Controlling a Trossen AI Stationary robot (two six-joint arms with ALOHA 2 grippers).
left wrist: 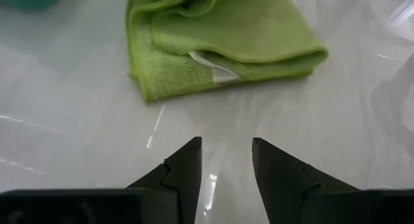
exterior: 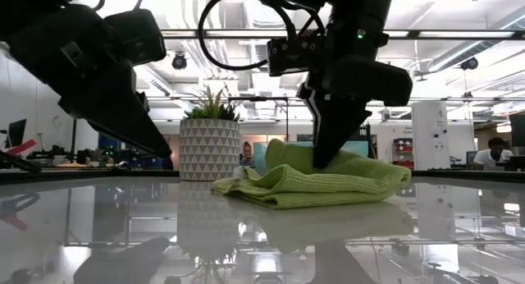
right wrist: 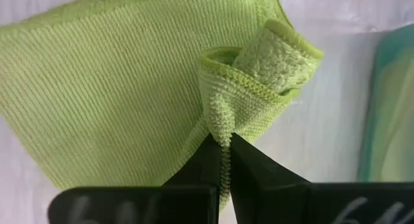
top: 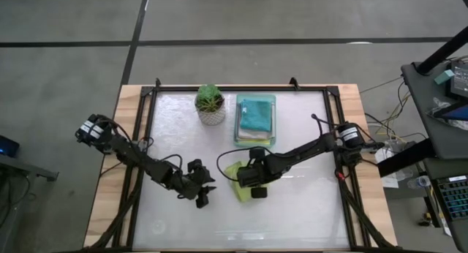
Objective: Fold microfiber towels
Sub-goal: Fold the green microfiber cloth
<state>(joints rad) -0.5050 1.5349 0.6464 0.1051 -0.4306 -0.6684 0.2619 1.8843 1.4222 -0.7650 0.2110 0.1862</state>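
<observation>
A lime green towel (top: 235, 172) lies bunched and partly folded on the table's middle, resting on its underside; it also shows in the low view (exterior: 328, 185) and the left wrist view (left wrist: 220, 43). My right gripper (top: 254, 186) stands over it, shut on it (right wrist: 221, 146). My left gripper (top: 204, 196) is open and empty (left wrist: 226, 162), just left of the towel and a little above the table. A teal towel (top: 254, 114) lies folded on a stack in the mint tray (top: 272, 99). The other towels of the stack are mostly hidden. My right gripper pinches a raised, hemmed fold of the lime towel (right wrist: 218, 123) between its two fingers, at the towel's bunched corner. The fingers (exterior: 328, 148) come from above, pointing down. The rest of the towel lies slack on the table in several layers.
A small potted plant (top: 210, 105) stands at the far middle, left of the tray. The table's near half and left side are bare white surface (top: 168, 224). A dark frame (top: 150, 136) runs round the table.
</observation>
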